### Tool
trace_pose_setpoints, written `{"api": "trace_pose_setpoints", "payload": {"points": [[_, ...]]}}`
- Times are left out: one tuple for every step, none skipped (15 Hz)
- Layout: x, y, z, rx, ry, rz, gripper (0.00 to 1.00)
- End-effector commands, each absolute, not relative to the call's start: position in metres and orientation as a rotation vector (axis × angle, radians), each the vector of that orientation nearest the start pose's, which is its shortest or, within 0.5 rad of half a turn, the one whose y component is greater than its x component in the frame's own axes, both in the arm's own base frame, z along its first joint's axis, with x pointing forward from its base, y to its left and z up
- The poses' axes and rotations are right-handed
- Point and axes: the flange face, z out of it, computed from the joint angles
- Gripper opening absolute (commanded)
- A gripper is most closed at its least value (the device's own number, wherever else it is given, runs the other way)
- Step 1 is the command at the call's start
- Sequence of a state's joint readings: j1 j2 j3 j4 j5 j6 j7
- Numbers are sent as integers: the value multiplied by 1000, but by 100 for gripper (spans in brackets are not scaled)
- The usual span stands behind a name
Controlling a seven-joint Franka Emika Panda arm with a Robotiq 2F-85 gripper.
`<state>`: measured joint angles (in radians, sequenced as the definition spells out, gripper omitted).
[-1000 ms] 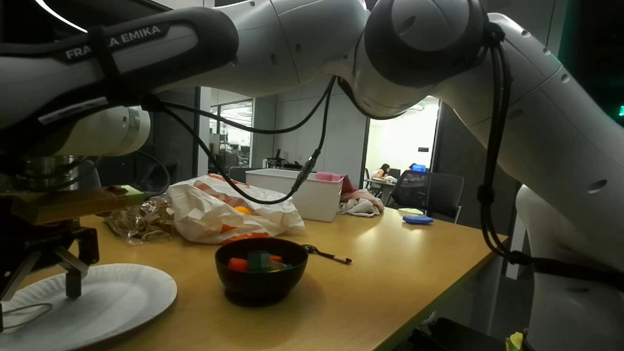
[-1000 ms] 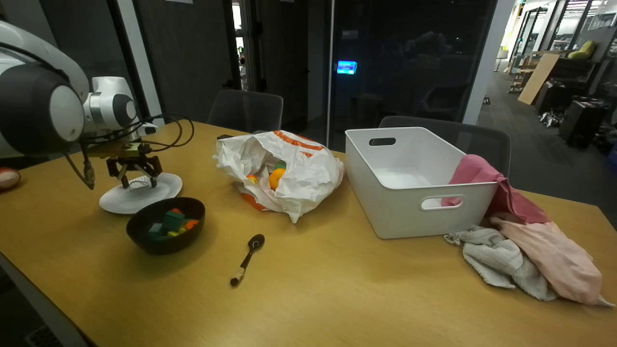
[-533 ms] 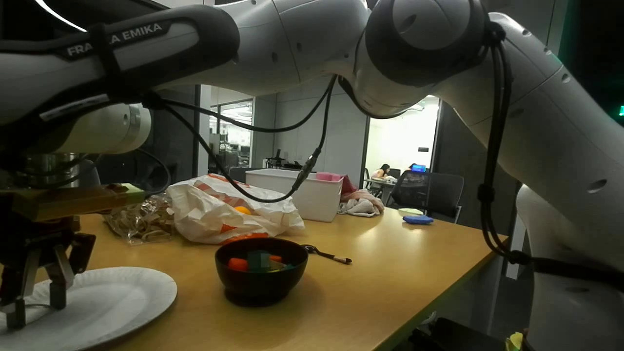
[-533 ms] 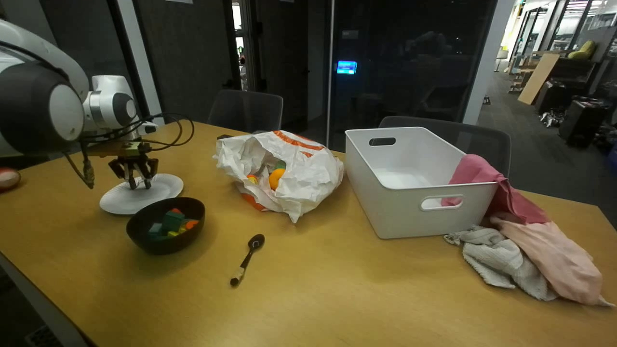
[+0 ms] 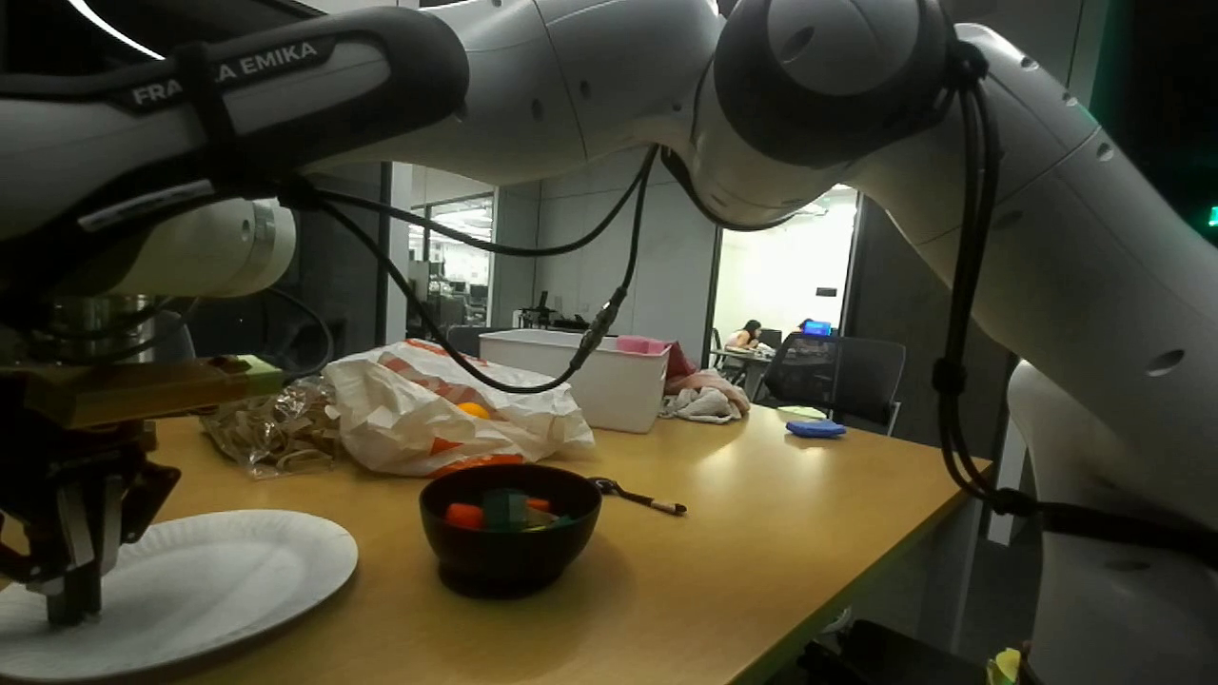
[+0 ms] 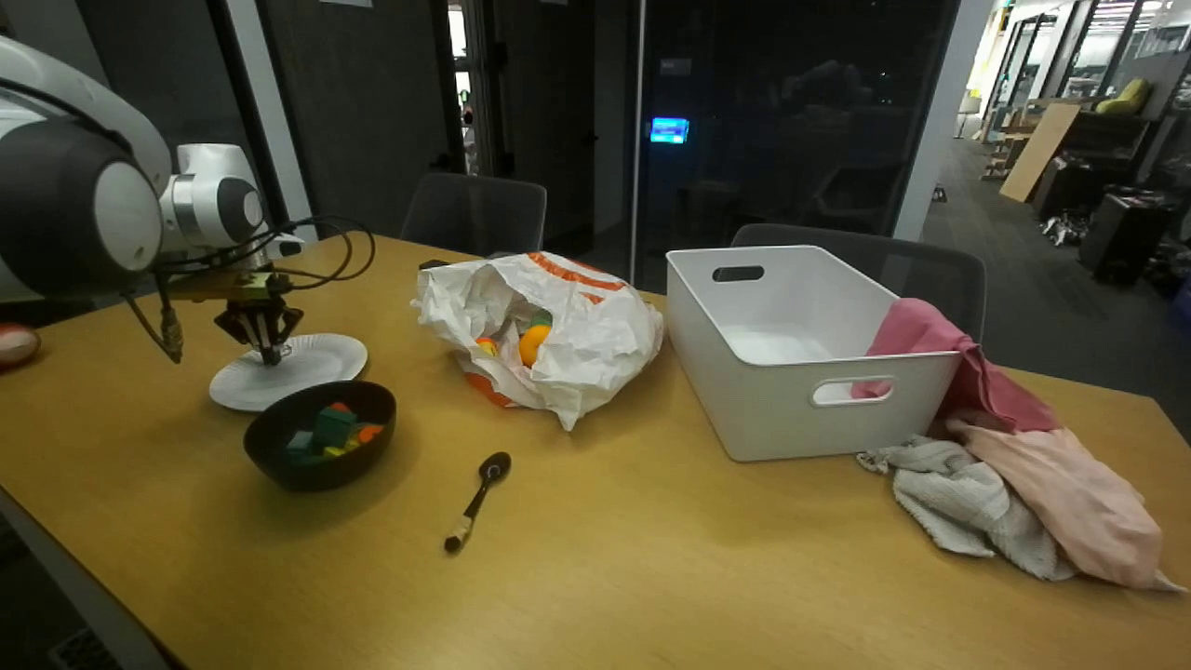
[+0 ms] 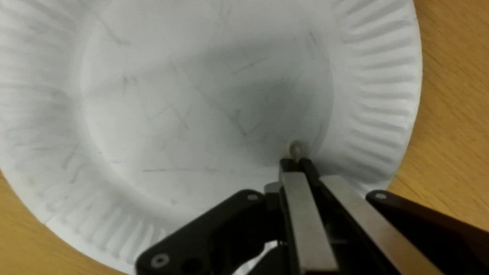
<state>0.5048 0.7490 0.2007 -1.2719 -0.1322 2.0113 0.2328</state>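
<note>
Gripper (image 7: 297, 163) tips are together, clamped on a thin pale loop (image 7: 295, 148), probably a rubber band; just a small eye of it pokes out past them. Spot: 4 o'clock on the plate (image 7: 382, 76), inside the fluted rim, per wrist view. Pointed straight down, likely because something that thin and low only allows a pinch from above. Can't tell if tips touch the plate.

In an exterior view: bowl (image 6: 321, 473) near plate's 5 o'clock, high sides keeping loose blocks (image 6: 333, 428) corralled. Spoon (image 6: 475, 503) flat at bowl's 4 o'clock. White bag (image 6: 600, 326) at plate's 3, slumped, mouth toward 8, so an orange ball (image 6: 533, 344) shows. Box (image 6: 782, 428) past it, also 3; pink cloth (image 6: 930, 337) hooked over its rim, which probably holds it up.
</note>
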Motion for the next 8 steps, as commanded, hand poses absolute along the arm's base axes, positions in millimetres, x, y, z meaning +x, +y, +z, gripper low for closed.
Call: {"api": "trace_pose_setpoints", "payload": {"points": [[592, 447, 324, -3018, -754, -14, 10], [591, 449, 329, -3018, -761, -24, 10], [589, 451, 336, -3023, -762, -42, 10], [588, 453, 342, -3027, -759, -58, 10], [587, 453, 349, -3035, -752, -75, 10], [586, 452, 359, -3045, -742, -104, 9], [587, 450, 368, -3057, -726, -129, 9], [588, 444, 379, -3081, -699, -165, 10]]}}
